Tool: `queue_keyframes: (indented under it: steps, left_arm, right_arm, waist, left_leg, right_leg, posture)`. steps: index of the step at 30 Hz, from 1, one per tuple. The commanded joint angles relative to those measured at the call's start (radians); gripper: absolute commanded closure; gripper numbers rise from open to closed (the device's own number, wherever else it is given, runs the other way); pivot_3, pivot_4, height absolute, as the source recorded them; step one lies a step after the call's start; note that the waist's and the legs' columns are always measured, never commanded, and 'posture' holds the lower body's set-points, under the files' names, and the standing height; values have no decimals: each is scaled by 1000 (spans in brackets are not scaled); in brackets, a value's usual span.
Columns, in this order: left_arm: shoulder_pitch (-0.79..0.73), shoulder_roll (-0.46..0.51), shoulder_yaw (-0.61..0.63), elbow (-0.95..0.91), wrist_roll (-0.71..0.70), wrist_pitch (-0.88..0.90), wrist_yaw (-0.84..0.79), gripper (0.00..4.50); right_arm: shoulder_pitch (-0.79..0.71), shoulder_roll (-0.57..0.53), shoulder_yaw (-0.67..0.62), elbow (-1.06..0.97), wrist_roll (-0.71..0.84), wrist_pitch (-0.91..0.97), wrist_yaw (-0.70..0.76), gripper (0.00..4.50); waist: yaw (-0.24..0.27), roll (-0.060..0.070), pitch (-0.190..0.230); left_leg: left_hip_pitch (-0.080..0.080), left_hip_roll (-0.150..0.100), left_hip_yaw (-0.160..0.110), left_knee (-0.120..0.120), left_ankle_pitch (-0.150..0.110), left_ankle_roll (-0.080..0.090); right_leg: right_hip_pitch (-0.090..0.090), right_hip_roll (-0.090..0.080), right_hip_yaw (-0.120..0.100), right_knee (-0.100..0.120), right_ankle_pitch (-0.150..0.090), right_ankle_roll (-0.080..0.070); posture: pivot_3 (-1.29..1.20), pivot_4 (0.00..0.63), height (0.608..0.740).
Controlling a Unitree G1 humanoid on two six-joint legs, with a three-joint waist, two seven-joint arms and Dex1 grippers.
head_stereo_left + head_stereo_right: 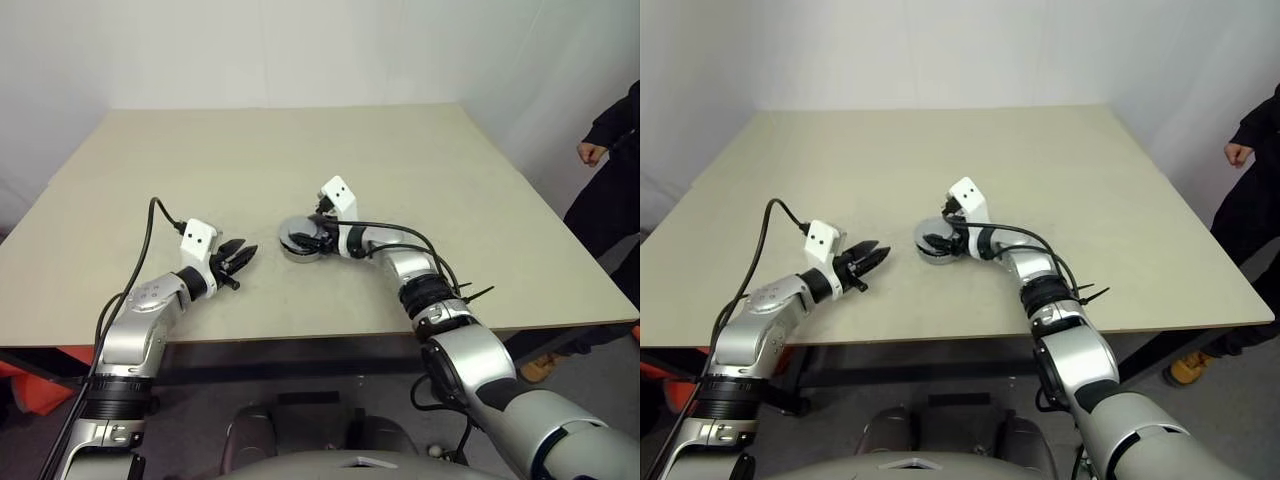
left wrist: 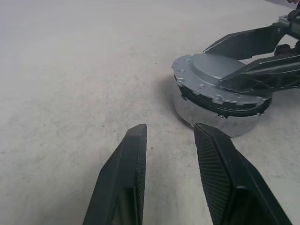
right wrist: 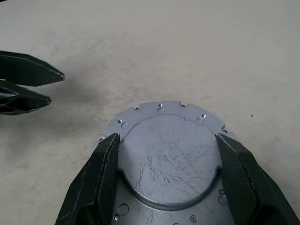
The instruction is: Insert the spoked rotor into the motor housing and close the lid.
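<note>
Lid (image 3: 168, 154) sits on top of the motor housing (image 2: 220, 119) at mid-frame in the head views, so closing is the step in hand. Nearest, lower left, the left gripper (image 1: 238, 258) hangs parted and empty. Farther in, the right gripper (image 3: 166, 187) straddles the lid's raised centre, fingers spread. Next likely calls for seating it flush.

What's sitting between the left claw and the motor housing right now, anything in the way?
Nothing visible. Bare table lies between the left claw and the motor housing. The lid already sits on top of the housing, with the right claw straddling its raised centre.
</note>
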Motion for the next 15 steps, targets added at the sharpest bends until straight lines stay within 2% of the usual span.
queue_keyframes:
  steps: [1, 15]
  left_arm:
    - [-18, 6, 10, -20, 0, -18, -2, 2808]
    - [-16, 5, 9, -22, 2, -17, -1, 2808]
  right_arm:
    - [-2, -6, 13, -50, -4, -23, 6, 1410]
    - [8, -28, 57, -11, -58, -88, -6, 1410]
  waist:
    - [0, 0, 0]
    - [0, 0, 0]
  left_leg:
    - [0, 0, 0, 0, 0, 0]
    - [0, 0, 0, 0, 0, 0]
  right_leg:
    - [0, 0, 0, 0, 0, 0]
    - [0, 0, 0, 0, 0, 0]
  posture:
    - [0, 0, 740]
    - [0, 0, 740]
